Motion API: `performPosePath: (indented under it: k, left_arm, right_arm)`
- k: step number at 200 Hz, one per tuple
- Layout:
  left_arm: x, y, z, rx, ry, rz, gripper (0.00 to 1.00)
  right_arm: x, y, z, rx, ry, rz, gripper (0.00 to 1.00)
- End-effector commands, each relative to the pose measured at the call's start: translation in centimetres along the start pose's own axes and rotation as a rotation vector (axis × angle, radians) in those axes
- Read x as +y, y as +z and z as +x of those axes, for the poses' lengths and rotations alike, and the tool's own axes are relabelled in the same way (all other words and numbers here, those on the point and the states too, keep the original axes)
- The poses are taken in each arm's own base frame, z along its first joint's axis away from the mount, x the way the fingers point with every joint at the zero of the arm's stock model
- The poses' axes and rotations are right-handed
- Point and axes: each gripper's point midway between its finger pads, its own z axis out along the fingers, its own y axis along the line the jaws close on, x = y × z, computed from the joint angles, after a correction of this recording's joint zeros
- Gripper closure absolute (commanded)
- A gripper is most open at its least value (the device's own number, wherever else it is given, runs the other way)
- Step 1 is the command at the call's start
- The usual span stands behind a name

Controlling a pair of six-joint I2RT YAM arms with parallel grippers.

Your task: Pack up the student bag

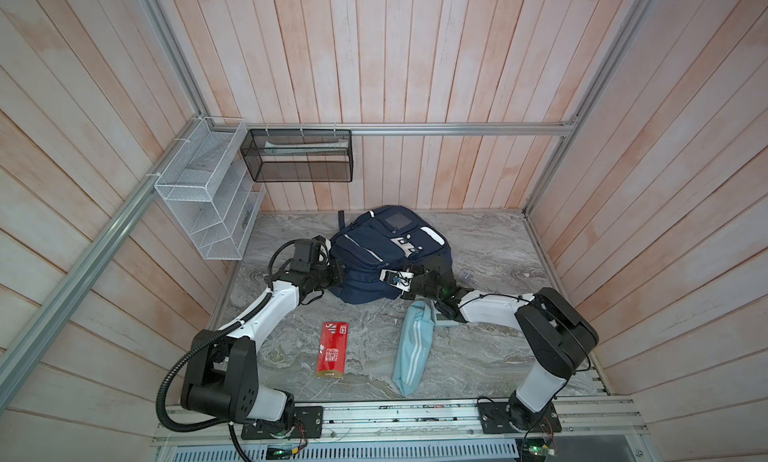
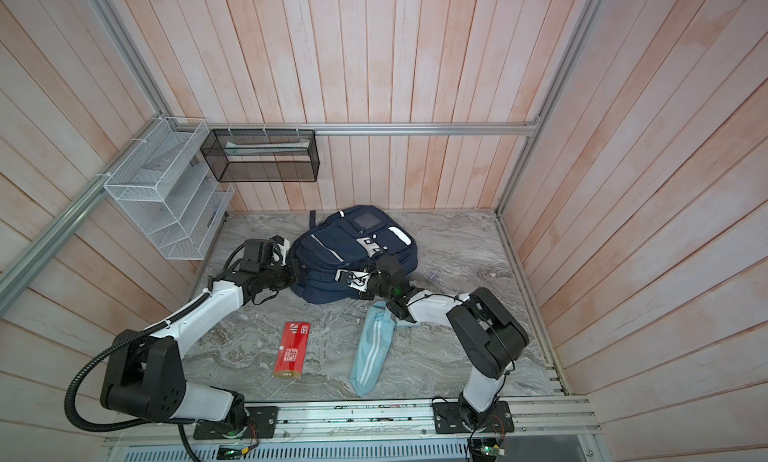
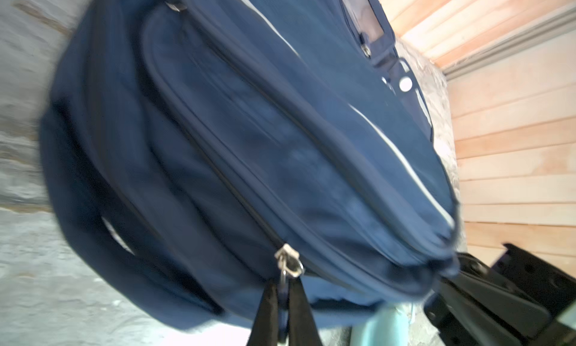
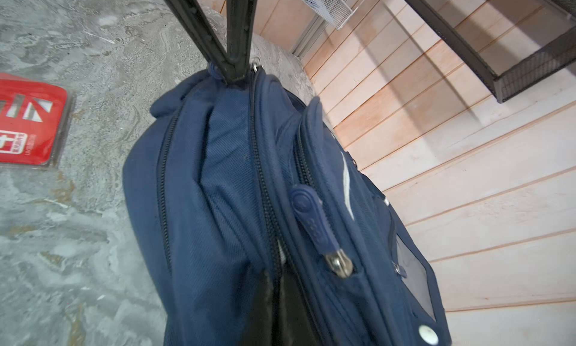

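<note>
Left pincer (image 3: 284, 290) is clamped tight on a zipper pull (image 3: 288, 262), and right pincer (image 4: 276, 276) is pinched closed on fabric by a zipper seam of the student bag (image 1: 374, 247). Bag's lying mid-counter (image 1: 498, 239), toward the far edge.

Bare tabletop (image 1: 503, 239) right of the student bag (image 1: 374, 247); red packet (image 1: 331, 349) and striped pouch (image 1: 413, 347) across the front.

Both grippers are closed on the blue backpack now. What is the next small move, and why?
Probably the left gripper should draw the zipper pull it pinches along its track, while the right gripper, shut on the student bag at the seam, braces it. That compartment looks mostly zipped, and the red packet and light-blue pouch lie outside on the table.
</note>
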Motion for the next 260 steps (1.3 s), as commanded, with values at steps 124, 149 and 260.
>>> performPosePath:
  k: [124, 149, 260]
  left_arm:
    - [-11.6, -1.3, 3.4, 0.026, 0.137, 0.229, 1.00]
    - [-12.7, -1.5, 3.4, 0.027, 0.137, 0.260, 1.00]
    - [0.5, -0.7, -0.2, -0.076, 0.007, -0.113, 1.00]
  right_arm:
    - [0.2, -2.4, -5.0, 0.005, 0.072, 0.153, 0.48]
    - [1.9, 1.1, -4.4, 0.040, 0.022, 0.094, 0.51]
    - [1.3, -1.3, -0.5, 0.076, 0.018, 0.078, 1.00]
